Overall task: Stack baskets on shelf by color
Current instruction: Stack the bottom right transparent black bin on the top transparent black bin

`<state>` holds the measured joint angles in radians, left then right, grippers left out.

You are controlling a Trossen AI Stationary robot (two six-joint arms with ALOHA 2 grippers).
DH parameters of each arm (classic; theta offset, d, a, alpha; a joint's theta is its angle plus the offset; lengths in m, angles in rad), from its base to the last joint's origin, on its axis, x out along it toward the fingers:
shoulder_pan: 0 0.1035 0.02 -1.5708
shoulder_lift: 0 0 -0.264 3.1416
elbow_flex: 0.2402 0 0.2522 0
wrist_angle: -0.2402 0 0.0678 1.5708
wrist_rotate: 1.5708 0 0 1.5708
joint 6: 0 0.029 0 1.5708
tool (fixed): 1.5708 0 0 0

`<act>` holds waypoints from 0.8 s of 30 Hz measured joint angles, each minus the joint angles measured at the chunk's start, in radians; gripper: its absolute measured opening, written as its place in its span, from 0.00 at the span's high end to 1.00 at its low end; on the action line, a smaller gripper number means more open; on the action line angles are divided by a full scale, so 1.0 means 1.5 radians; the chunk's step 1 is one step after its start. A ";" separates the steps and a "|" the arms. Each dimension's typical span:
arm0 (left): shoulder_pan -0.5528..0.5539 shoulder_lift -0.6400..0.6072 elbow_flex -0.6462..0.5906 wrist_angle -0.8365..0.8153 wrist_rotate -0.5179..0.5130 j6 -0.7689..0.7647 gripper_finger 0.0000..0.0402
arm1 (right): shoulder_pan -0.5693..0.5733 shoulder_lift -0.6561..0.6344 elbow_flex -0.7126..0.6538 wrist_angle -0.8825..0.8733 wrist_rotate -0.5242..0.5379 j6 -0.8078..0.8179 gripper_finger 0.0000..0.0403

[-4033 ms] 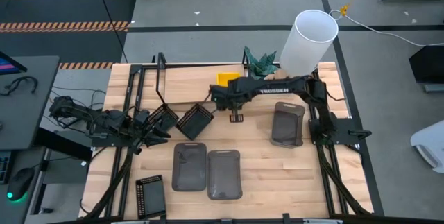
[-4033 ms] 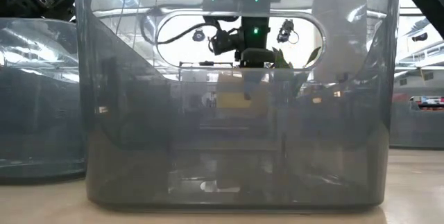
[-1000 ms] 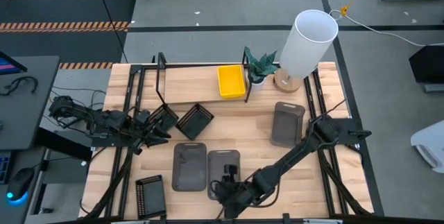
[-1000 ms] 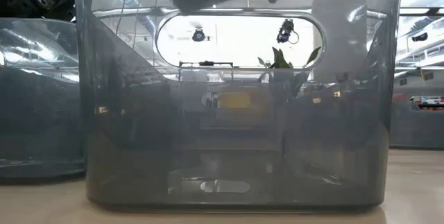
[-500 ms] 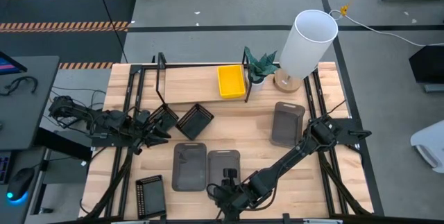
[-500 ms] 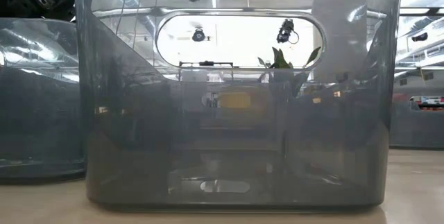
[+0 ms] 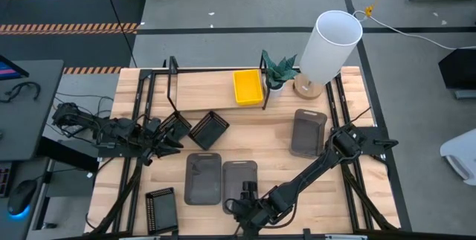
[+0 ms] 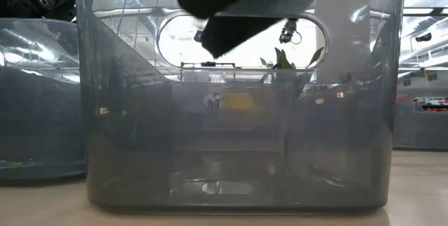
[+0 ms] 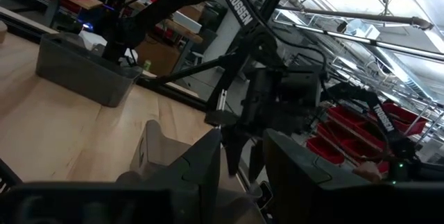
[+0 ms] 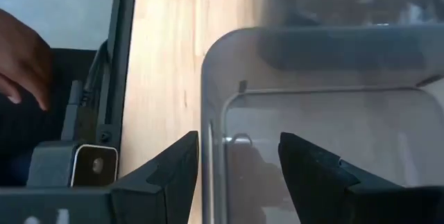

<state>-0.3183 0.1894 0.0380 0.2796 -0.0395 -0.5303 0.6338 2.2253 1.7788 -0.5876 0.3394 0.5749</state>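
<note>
A yellow basket [image 7: 248, 88] lies on the shelf [image 7: 208, 85]. Three grey baskets rest on the table: two side by side [image 7: 202, 178] [image 7: 240, 184], the third farther right [image 7: 308, 132]. My right gripper [image 7: 245, 194] [image 10: 239, 175] is open over the near part of the middle grey basket [image 10: 312, 113]. One finger stands outside its wall [image 10: 211, 134] and one inside; no touch shows. In the low view it hangs dark [image 8: 238, 9] behind that basket's handle hole. My left gripper [image 7: 165, 142] [image 9: 243, 175] waits open at the left, beside a black basket [image 7: 176, 126].
A second black basket [image 7: 210, 129] lies by the first, and a third [image 7: 161, 210] near the front left corner. At the shelf's right end stand a small plant [image 7: 281, 69] and a white lamp [image 7: 331, 43]. A person's hand [image 10: 21, 64] shows beyond the table edge.
My right gripper has come down over the near part of the middle grey basket. In the low view it now shows dark behind the handle hole, where only the basket's top rim was covered before. The yellow basket has moved back on the shelf; the other baskets have stayed in place.
</note>
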 joint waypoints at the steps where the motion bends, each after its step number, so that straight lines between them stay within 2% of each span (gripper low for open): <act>1: 0.000 0.000 0.000 0.000 0.000 0.000 0.71 | 0.000 0.000 -0.011 0.010 -0.002 0.000 0.50; 5: 0.000 0.000 0.000 0.000 0.000 0.000 0.71 | 0.000 0.000 -0.044 0.020 -0.003 0.000 0.51; 9: 0.000 0.000 0.000 0.000 0.000 0.000 0.71 | -0.004 0.000 -0.057 0.022 -0.002 0.003 0.57; 14: 0.000 0.000 0.000 0.000 0.000 0.000 0.71 | -0.012 0.000 -0.059 0.014 -0.024 0.007 0.71; 20: 0.000 0.000 0.000 0.000 0.000 0.000 0.71 | -0.015 0.000 -0.039 -0.055 -0.043 0.026 0.95; 22: 0.000 0.000 0.000 0.000 0.000 0.000 0.71 | -0.015 0.000 -0.024 -0.092 -0.044 0.036 0.98; 24: 0.000 0.000 0.000 0.000 0.000 0.000 0.71 | -0.015 0.000 -0.003 -0.137 -0.039 0.048 0.96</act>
<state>-0.3180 0.1894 0.0380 0.2794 -0.0395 -0.5302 0.6109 2.2253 1.7738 -0.7938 0.2802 0.6465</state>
